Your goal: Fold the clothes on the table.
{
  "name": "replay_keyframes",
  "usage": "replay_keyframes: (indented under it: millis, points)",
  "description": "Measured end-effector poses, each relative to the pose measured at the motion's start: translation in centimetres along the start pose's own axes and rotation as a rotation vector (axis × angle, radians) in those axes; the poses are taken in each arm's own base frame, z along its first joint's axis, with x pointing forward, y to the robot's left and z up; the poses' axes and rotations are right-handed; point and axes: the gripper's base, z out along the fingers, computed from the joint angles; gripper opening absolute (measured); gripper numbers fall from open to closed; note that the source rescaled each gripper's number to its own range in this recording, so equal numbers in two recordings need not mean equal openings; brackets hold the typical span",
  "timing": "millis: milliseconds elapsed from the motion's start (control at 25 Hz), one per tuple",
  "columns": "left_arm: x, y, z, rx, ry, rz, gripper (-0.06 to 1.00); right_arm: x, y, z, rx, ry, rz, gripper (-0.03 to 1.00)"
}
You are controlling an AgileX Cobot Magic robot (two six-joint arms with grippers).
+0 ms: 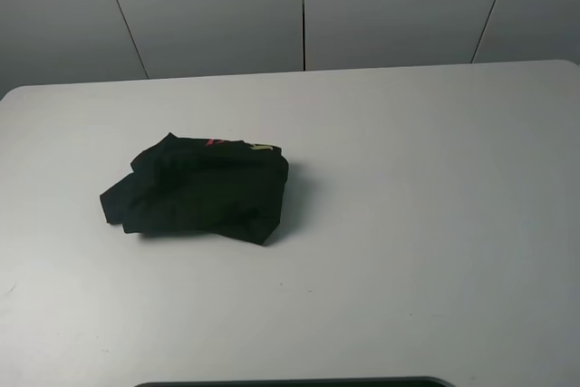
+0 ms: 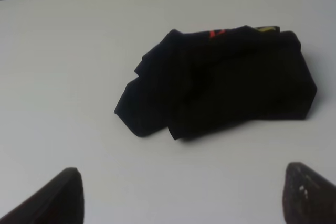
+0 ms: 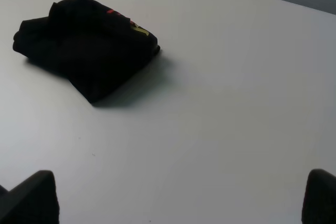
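The black T-shirt (image 1: 198, 189) lies in a compact folded bundle left of the middle of the white table (image 1: 417, 224), with a strip of red and yellow print showing at its far edge. It also shows in the left wrist view (image 2: 220, 90) and the right wrist view (image 3: 86, 51). My left gripper (image 2: 181, 203) is open and empty, its dark fingertips (image 2: 58, 200) wide apart, a short way back from the bundle. My right gripper (image 3: 178, 203) is open and empty, farther from the shirt, over bare table. Neither gripper shows in the exterior high view.
Grey wall panels (image 1: 299, 6) rise behind the table's far edge. A dark edge (image 1: 290, 382) shows at the bottom of the exterior high view. Bare white tabletop (image 3: 236, 103) stretches to the right of the shirt.
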Motion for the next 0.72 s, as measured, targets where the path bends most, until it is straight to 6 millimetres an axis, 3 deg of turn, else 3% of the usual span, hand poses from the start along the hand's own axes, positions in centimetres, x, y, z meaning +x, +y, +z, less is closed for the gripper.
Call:
replay_keyframes:
  millis: [720]
  points:
    - [0.16, -0.06, 0.65, 0.008, -0.010, 0.015, 0.99, 0.02, -0.06, 0.19, 0.003, -0.007, -0.010, 1.00]
